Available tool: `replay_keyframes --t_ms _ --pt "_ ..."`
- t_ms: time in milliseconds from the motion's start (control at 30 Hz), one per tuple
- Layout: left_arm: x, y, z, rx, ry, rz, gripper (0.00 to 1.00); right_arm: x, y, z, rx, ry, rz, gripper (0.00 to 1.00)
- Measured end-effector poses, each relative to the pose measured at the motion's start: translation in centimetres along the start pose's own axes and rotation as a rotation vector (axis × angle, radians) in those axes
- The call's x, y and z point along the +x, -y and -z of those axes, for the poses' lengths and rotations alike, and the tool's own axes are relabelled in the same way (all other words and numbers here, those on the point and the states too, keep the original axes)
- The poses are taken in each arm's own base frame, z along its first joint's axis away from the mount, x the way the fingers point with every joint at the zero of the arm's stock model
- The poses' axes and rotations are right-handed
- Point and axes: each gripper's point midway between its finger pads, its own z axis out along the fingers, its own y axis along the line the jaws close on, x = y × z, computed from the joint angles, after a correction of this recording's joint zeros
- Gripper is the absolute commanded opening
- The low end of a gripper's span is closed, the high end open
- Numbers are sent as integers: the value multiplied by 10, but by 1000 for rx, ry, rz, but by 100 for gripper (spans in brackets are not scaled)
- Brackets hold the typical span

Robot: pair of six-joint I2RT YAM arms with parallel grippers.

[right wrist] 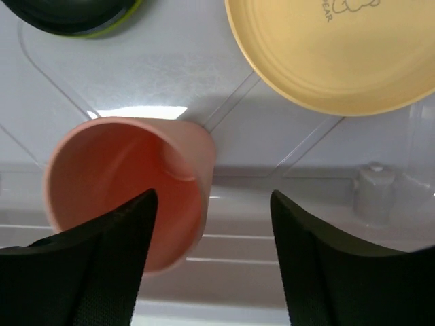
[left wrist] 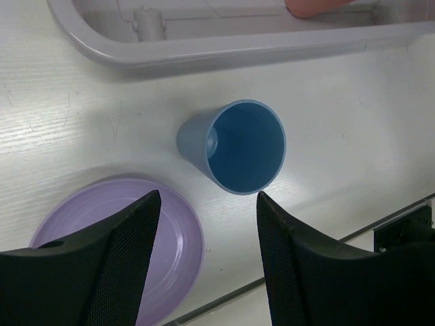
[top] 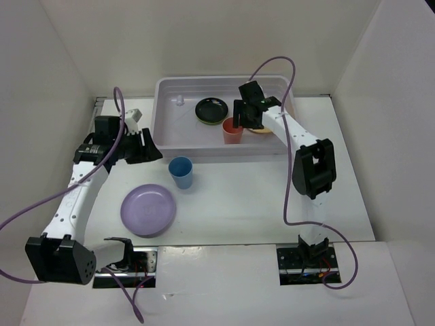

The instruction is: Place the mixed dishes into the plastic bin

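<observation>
Under right gripper [right wrist: 212, 204]: we see jaws spread, gripping nothing; coral-red cup [right wrist: 122, 183] upright in plastic bin [right wrist: 170, 75].
Ahead of left gripper [left wrist: 208, 197]: jaws spread, empty; blue cup [left wrist: 238, 146] upright on table [left wrist: 340, 136].

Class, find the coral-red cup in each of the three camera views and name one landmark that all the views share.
Top external: the coral-red cup stands in the plastic bin, by its near wall, right of centre.
Left wrist: only the cup's edge shows, at the top right, beyond the bin's rim.
Right wrist: lower left, mouth toward the camera.
Shared landmark: the plastic bin, seen in all three.
</observation>
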Motion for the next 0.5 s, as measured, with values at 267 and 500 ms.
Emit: replay_keyframes --t_ms 267,500 --pt "29 -11 -28 11 -126 30 60 -50 -4 82 -69 177 -34 91" --pt "41 -2 -49 39 -186 -1 60 -85 4 202 -163 409 -78 93"
